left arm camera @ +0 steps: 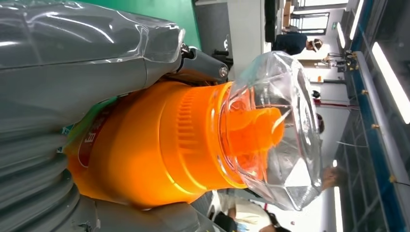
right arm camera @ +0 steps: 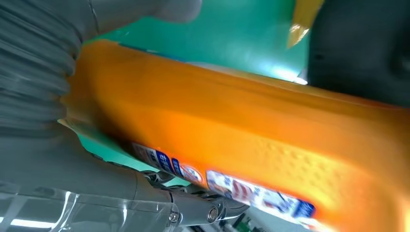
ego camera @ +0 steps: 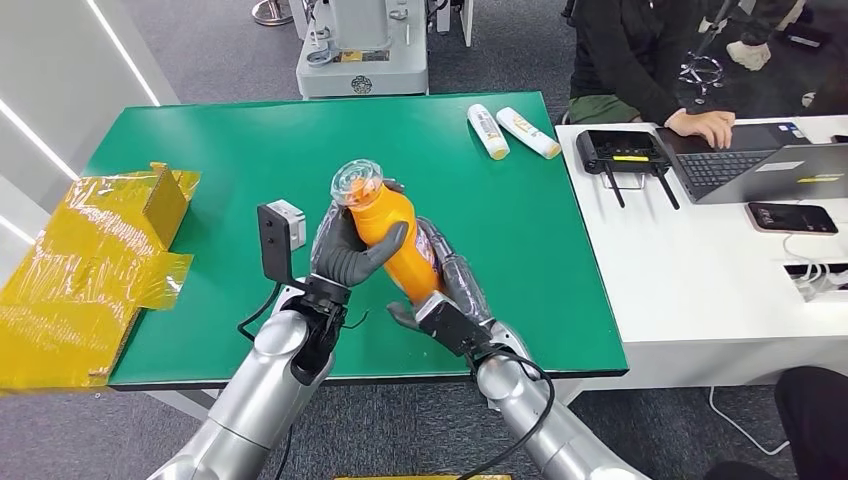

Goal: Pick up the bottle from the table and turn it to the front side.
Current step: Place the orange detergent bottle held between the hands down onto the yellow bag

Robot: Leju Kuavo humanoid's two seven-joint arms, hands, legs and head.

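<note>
**Above the near edge of the green table: bottle held in the left hand**

At the table's left edge, crumpled yellow wrapping (ego camera: 85, 270) hangs over the side onto the floor area. Bare green table (ego camera: 240, 150) between that and the hands.

Left hand (ego camera: 352, 250) is wrapped around the upper body of the orange bottle (ego camera: 392, 240), thumb across the front. Bottle is off the table, tilted, clear cap (ego camera: 358, 185) up and leaning left. The left wrist view shows the clear faceted cap over an orange spout. Right hand (ego camera: 445, 290) is open against the lower body from the right side and underneath; the right wrist view shows a label strip along the bottle, text too blurred to read.

Right of the hands: open green surface to the table's right edge. Two white tubes (ego camera: 512, 130) lie near the far right corner, well apart from the bottle. Beyond that edge, a white desk (ego camera: 690, 290) with a laptop (ego camera: 770, 165) and a person's hand (ego camera: 705, 125) on it.
</note>
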